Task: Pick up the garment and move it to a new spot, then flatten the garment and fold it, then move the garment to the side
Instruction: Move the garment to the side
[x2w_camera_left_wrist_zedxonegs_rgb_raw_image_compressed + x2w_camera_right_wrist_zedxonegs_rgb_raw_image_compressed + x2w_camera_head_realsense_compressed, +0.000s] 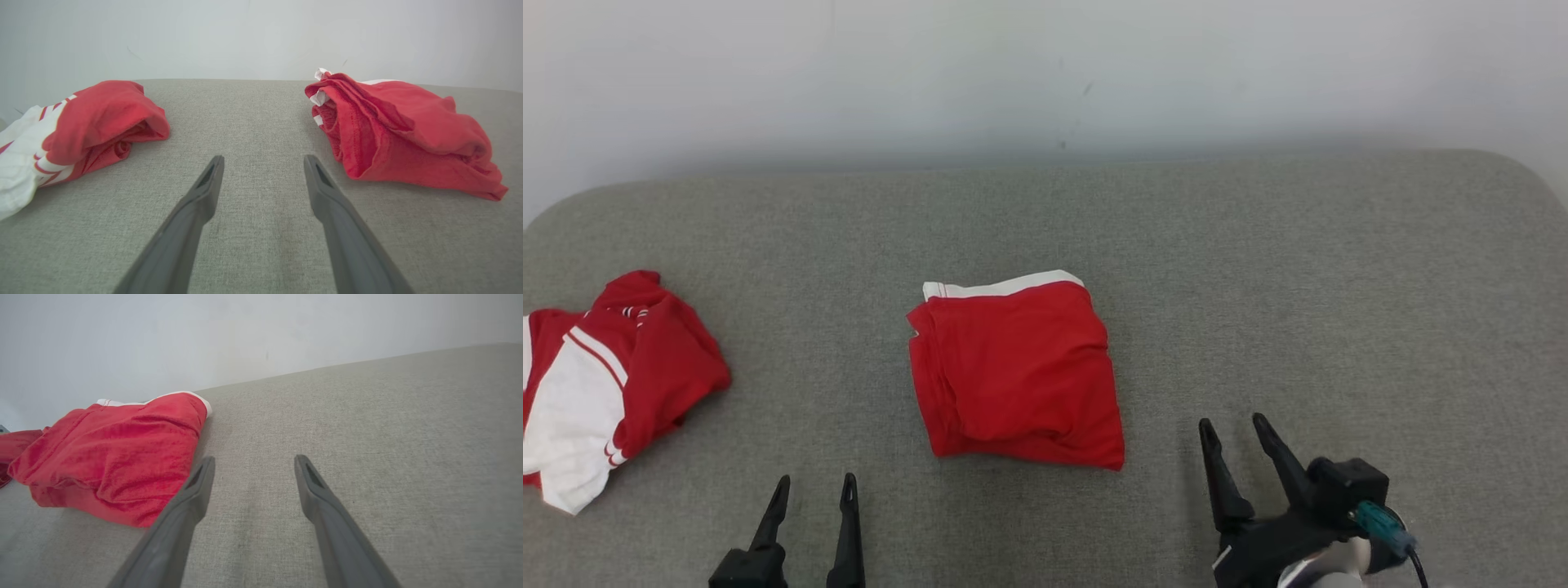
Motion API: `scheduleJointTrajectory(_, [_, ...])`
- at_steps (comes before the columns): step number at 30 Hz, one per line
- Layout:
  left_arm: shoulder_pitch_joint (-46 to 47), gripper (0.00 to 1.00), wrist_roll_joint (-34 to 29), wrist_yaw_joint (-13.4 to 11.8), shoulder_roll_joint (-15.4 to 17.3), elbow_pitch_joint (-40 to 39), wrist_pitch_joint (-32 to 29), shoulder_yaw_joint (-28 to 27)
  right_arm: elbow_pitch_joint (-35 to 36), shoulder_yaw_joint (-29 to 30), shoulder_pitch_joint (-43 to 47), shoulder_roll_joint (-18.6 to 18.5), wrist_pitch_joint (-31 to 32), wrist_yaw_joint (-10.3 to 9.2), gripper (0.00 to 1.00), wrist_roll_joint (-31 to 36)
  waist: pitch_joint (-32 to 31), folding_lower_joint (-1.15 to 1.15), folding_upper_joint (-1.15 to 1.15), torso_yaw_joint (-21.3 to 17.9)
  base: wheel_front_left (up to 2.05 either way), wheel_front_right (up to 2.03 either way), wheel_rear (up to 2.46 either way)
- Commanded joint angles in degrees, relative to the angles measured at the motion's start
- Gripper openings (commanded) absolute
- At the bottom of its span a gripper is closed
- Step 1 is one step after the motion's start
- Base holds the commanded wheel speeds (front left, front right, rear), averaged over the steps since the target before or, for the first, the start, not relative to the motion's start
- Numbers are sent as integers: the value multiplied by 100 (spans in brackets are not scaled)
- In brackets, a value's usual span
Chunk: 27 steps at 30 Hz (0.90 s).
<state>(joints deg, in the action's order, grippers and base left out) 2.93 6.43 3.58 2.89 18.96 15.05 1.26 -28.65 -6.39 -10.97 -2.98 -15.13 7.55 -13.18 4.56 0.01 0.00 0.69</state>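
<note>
Red folded garment (1017,371) at the middle of the grey fabric surface (1258,286), both grippers spread wide and holding nothing.

Folded into a rough rectangle, the garment shows a white band (1005,286) along its far edge and layered cloth edges down its left side. The left gripper (816,482) hovers near the surface's front edge, to the near left of the garment and apart from it, fingers pointing away from the robot. The right gripper (1232,421) sits to the garment's near right, tilted slightly leftward; in the right wrist view its left finger overlaps the cloth's corner, and whether they touch cannot be told. A crumpled red-and-white garment (605,384) lies well apart at the far left. A pale wall (1045,73) stands behind.
</note>
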Motion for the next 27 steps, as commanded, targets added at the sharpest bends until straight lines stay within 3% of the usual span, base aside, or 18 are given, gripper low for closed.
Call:
scheduleJointTrajectory(1, [107, 100, 21, 19, -2, -2, 18, 35, -89, -159, -181, 11, 1, -14, 100, -157, 183, -1, 0, 176, 0, 0, 0])
scheduleJointTrajectory(8, [253, 100, 53, 22, -3, 45, 18, 216, -851, -860, -1076, 8, 0, -14, 100, -752, 396, -1, 0, 462, 0, 0, 0])
scheduleJointTrajectory(15, [366, 100, 133, -6, -2, 49, 18, 366, -1813, -1172, -1896, 10, 1, -14, 100, -1359, 565, -1, 0, 731, 0, 0, 0])
scheduleJointTrajectory(23, [417, 100, 201, -40, -2, 64, 18, 370, -2665, -1596, -2215, 11, 130, -14, 100, -1915, 654, -1, 0, 851, 0, 0, 0])
scheduleJointTrajectory(24, [419, 100, 196, -43, -2, 65, 18, 370, -2758, -1684, -2239, 14, 124, -14, 63, -1926, 661, -1, 0, 851, 0, 0, 0])
scheduleJointTrajectory(25, [422, 100, 193, -45, -2, 67, 18, 368, -2826, -1743, -2263, 15, 109, -14, 40, -1962, 668, -1, 0, 847, 0, 0, 0])
scheduleJointTrajectory(26, [422, 100, 191, -44, -2, 66, 18, 362, -2881, -1781, -2296, 18, 97, -14, 4, -2017, 671, -1, 0, 840, 0, 0, 0])
scheduleJointTrajectory(27, [427, 100, 189, -48, -2, 61, 18, 353, -2937, -1808, -2328, 18, 82, -14, 0, -2023, 674, -1, 0, 827, 0, 0, 0])
